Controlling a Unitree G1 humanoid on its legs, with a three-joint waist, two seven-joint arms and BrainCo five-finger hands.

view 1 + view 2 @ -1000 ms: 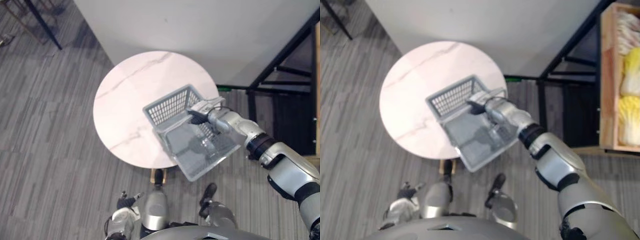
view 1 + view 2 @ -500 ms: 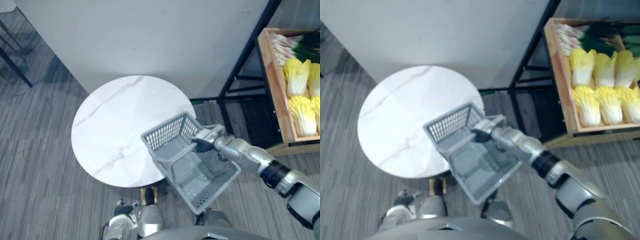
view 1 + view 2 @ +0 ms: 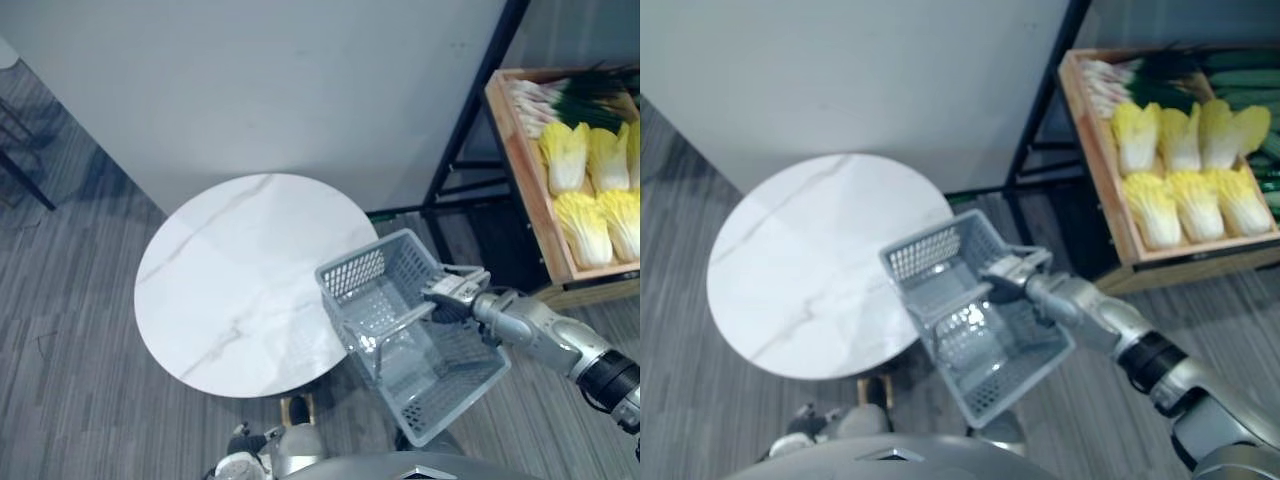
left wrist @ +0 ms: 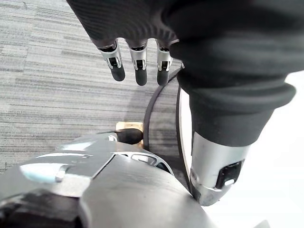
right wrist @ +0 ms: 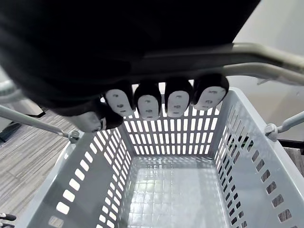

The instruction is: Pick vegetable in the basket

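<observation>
The robot's right hand [image 3: 455, 297] carries the grey mesh basket [image 5: 171, 133] by its handle [image 5: 247, 52], fingers curled over the bar, just off the right-hand edge of the round white marble surface [image 3: 230, 270]. The right wrist view looks straight down into the basket, and its floor is bare: no vegetable is in it yet.

The vegetables lie ahead and to the right of that hand, well apart from it, in a wooden crate [image 3: 1100, 170] set on a black-framed shelf [image 3: 465, 120]. Pale yellow cabbages [image 3: 1160, 205] sit there in two rows, each with its long axis running roughly away from the robot, and green onions [image 3: 1110, 75] are bunched at the far end.

The right hand is the nearer of the two, but it is taken up with the handle. The left hand [image 4: 138, 59] hangs low at the robot's left side, fingers straight and loose, holding nothing. It is the free one for picking, by this reading, and it has the longer way to go.

The crate is cut off at the right edge of both eye views, so its full contents cannot be told, and the dark green things along that edge are too small to name. The right thumb shows below the hand's cover. The basket's far left corner overlaps the surface's rim from above; whether it touches cannot be made out.
</observation>
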